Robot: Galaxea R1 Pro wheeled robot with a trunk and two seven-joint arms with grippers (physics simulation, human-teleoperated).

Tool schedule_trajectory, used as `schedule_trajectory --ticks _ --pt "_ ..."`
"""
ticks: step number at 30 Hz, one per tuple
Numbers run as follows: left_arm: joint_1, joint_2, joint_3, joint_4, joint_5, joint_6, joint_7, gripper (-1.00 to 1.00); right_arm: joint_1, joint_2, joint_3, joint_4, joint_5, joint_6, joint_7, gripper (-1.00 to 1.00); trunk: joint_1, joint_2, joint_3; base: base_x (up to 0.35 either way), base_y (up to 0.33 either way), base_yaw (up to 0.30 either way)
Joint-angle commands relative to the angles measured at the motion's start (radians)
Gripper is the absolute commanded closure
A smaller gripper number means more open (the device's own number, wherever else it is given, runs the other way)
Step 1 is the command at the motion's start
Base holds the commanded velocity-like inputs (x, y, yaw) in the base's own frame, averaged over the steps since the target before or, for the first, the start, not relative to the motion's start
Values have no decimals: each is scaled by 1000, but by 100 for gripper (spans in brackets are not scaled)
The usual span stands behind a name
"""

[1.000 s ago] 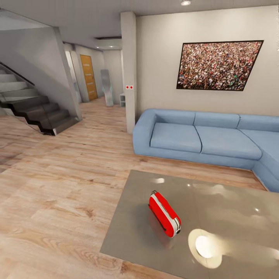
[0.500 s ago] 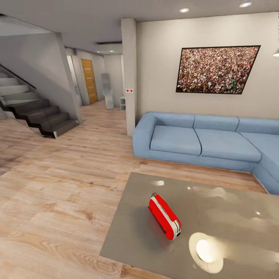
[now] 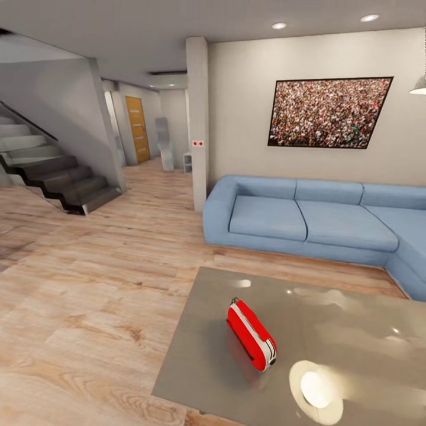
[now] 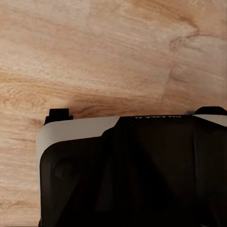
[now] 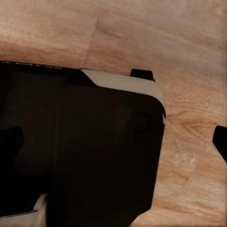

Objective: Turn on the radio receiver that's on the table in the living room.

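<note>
Below, both wrist views look down on wood plank floor (image 4: 94, 47) past dark robot bodywork, and whether either hand is released or clenched cannot be told. Ahead, the radio receiver (image 3: 251, 335) lies on the glossy counter (image 3: 367, 331), near its left edge and angled from far-left to near-right, with a bright lamp reflection (image 3: 316, 389) just to its near right. Open floor spreads left of the counter toward the stairs (image 3: 53, 177), and the blue sofa (image 3: 307, 219) stands beyond its far edge.

table (image 3: 355, 319): glossy glass | radio receiver (image 3: 251, 334): shiny red plastic | floor (image 3: 89, 296): wood
</note>
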Motion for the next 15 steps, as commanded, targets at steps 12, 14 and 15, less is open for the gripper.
schedule_trajectory --ticks 12,14,15 --pt "5 0 2 0 4 0 0 100 3 -9 2 -1 -7 0 -4 -100 0 0 5 0 0 0" --pt "5 1 2 0 4 1 0 100 3 -9 2 -2 -3 0 -4 -100 0 0 5 0 0 0" --pt "5 2 2 0 4 1 0 100 3 -10 3 -2 -1 0 -4 -100 0 0 5 0 0 0"
